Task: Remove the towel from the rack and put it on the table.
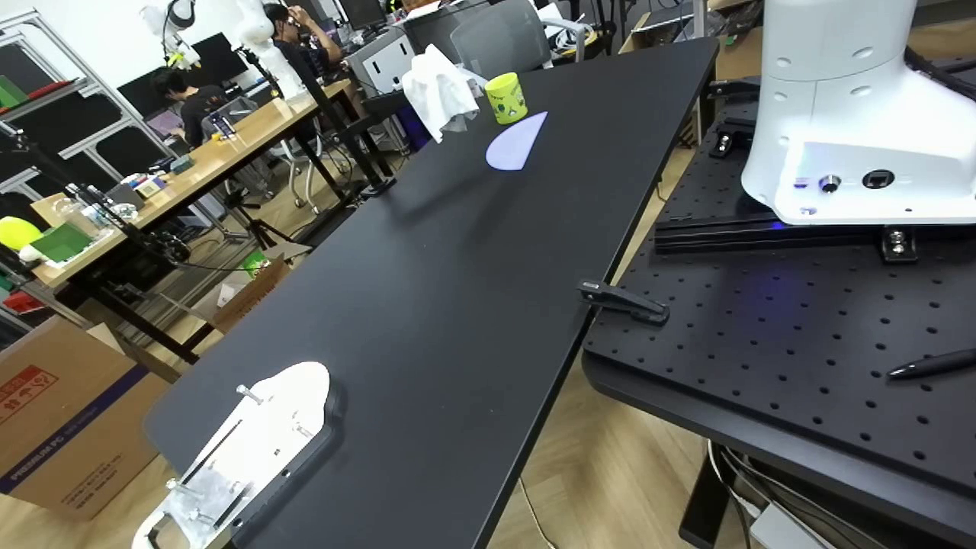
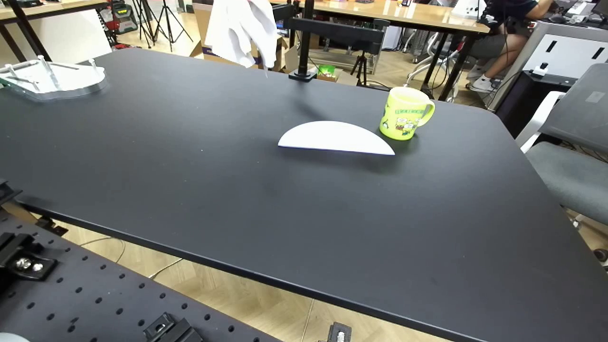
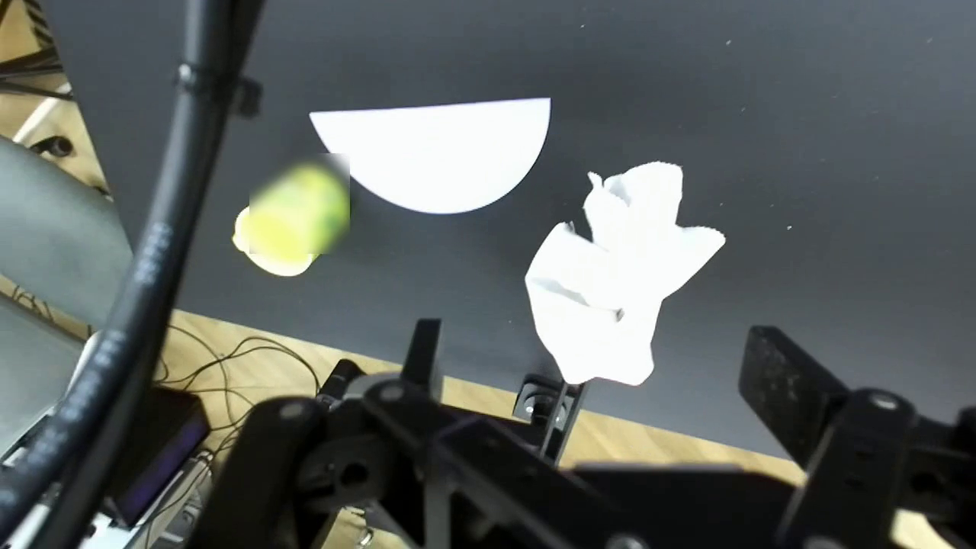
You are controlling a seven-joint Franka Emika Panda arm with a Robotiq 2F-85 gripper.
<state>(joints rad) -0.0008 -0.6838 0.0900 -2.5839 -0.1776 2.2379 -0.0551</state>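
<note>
The gripper (image 3: 595,328) was spread wide with nothing held, the towel (image 3: 629,263) was draped ahead of its fingertips (image 3: 781,374), seemingly over the rack (image 2: 332,34), and a centred pinch and an unhurried lift clear were judged needed before any lowering to the table (image 3: 801,137) beyond.

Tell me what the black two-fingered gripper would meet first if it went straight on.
Probably the creased white cloth towel: in the wrist view it appears ahead of the open gripper, with the matte black table behind; how far off is unclear.

room above table (image 2: 332,223), post (image 2: 304,58) near towel (image 2: 228,28)
</note>
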